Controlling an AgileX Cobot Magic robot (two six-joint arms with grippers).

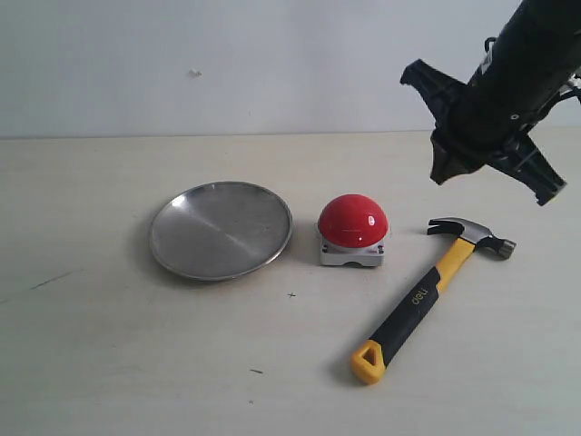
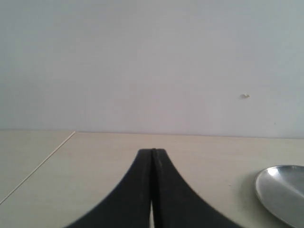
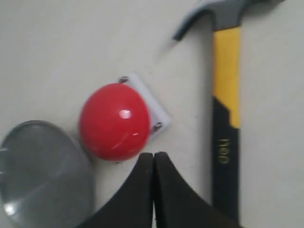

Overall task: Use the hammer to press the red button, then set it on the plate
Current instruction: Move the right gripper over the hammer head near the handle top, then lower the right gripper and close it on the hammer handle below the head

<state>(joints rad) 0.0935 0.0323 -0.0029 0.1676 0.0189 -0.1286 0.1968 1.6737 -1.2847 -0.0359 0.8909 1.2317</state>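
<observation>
Your hammer (image 1: 427,295) lies flat on the table (image 1: 136,363), yellow loop nearest, head pointing back-right, handle diagonal, just right of the red button (image 1: 352,221). The right gripper (image 3: 153,156) hangs above it, not touching, fingers closed together on nothing.

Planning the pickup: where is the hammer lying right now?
In the exterior view, the yellow-and-black-handled steel hammer lies flat on the right side, just right of the glossy red dome button, with nothing touching it.
</observation>
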